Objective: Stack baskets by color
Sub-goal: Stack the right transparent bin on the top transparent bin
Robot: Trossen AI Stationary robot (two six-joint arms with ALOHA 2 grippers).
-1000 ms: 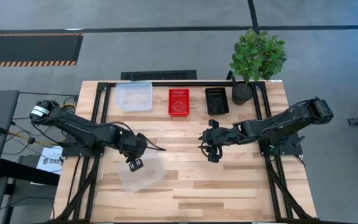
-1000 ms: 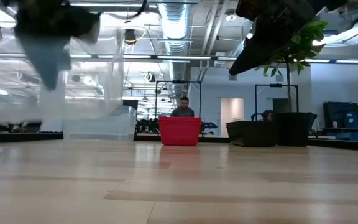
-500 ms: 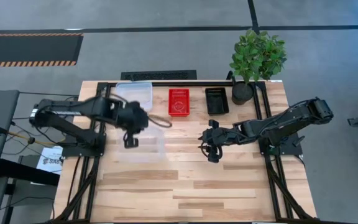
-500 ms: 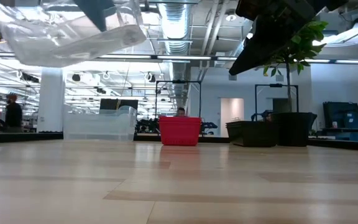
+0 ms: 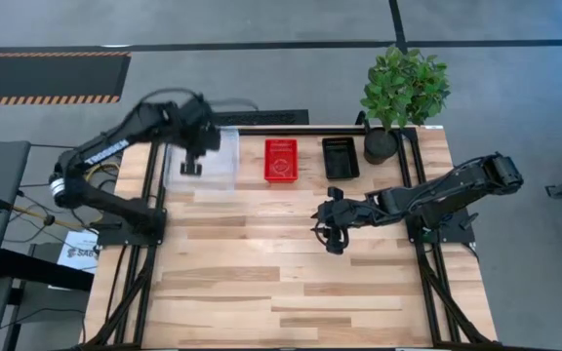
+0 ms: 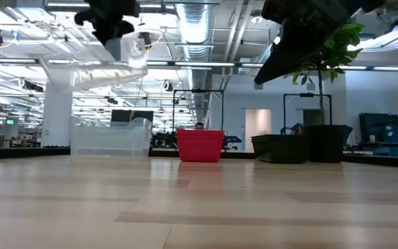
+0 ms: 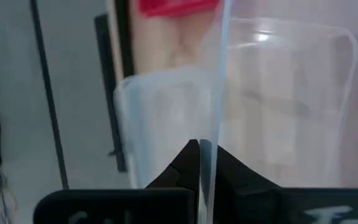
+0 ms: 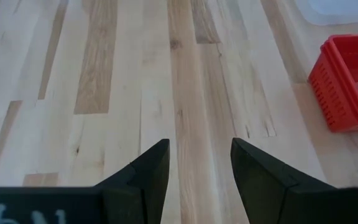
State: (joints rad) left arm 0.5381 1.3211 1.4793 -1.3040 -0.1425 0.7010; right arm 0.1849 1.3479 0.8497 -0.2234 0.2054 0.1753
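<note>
My left gripper (image 5: 193, 164) is shut on a clear basket (image 6: 99, 72) and carries it high above the table's far left. Under it a second clear basket (image 6: 109, 140) stands on its base on the table, also visible in the left wrist view (image 7: 160, 118). To its right along the far edge stand a red basket (image 5: 281, 159) and a black basket (image 5: 340, 156). My right gripper (image 5: 332, 234) hangs open over the middle of the table with nothing between its fingers (image 8: 148, 168). My left gripper pinches one side wall (image 7: 211, 140) of the clear basket between its two fingers, one finger inside and one outside. The fingers come from above, slanting down. The basket hangs lifted clear of the table, slightly tilted, over the other clear basket.
A potted green plant (image 5: 398, 93) stands at the far right corner beside the black basket. Bare wood (image 5: 291, 283) covers the near half of the table. Black frame rails (image 5: 154, 224) run along both sides.
My left gripper has swung from the table's near-left middle toward the far edge and upward, rolling its wrist, still shut on the clear basket. The basket has risen and turned with it and now hangs over the clear basket at the far left.
</note>
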